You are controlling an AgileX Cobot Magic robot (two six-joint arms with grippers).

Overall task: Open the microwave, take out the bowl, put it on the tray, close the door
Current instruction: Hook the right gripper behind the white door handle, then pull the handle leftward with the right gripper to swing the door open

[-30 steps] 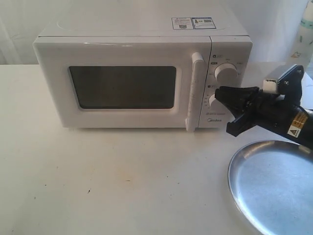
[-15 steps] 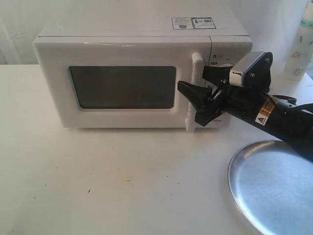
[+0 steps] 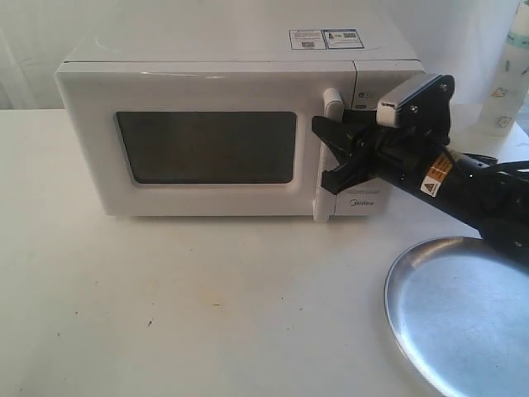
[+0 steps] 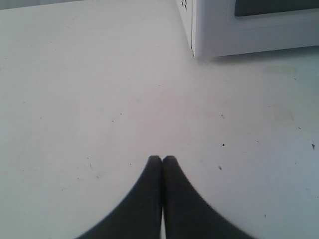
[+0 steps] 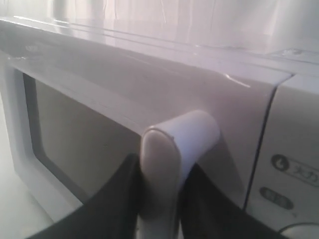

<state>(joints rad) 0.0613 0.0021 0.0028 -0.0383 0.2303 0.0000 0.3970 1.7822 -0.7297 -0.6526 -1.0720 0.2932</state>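
The white microwave stands at the back of the table with its door closed. The dark window shows nothing inside, so the bowl is hidden. My right gripper has reached in from the right. It has a black finger on each side of the tall white handle, and both press against it. The silver tray lies empty at the front right, under the right arm. My left gripper is shut on nothing. It hovers over bare table, with the microwave's lower corner ahead of it.
A pale bottle stands at the back right beside the microwave. White tabletop stretches in front of the microwave and to its left. A white curtain hangs behind.
My right gripper travelled left from beside the dials to the door handle and closed around it, then shifted slightly up. The door has stayed closed.
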